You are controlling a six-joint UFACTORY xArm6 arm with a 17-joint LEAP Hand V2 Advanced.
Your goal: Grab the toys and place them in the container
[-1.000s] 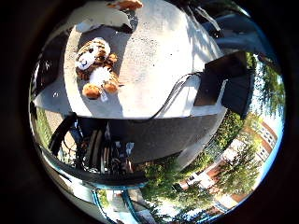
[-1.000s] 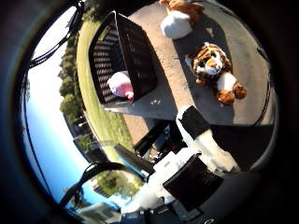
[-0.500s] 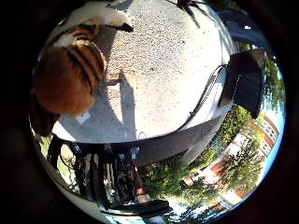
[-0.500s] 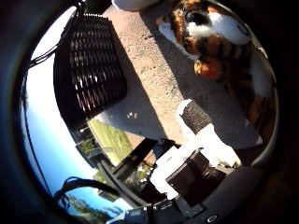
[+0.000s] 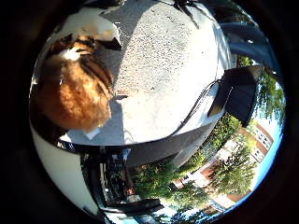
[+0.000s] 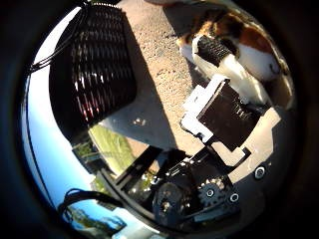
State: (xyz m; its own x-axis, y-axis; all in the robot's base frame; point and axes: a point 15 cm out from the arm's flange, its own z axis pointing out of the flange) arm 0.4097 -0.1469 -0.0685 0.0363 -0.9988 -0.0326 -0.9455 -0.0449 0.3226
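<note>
A tiger plush toy, orange with black stripes and white patches, lies on the grey concrete surface and fills much of the right little finger side palm view, close under the palm. In the right thumb side palm view my right hand reaches over the toy, with a finger curled so that its black tip presses on the plush. The black ribbed container stands on the same surface beside the toy. An orange and white plush toy lies just beyond the tiger.
A black box stands at the far edge of the concrete surface. Grass, trees and buildings lie beyond the edge. The arm's black and geared parts fill the near side of the thumb side view.
The hand has come down closer onto the tiger toy, which now fills more of the views. The finger has curled from nearly straight onto the toy.
</note>
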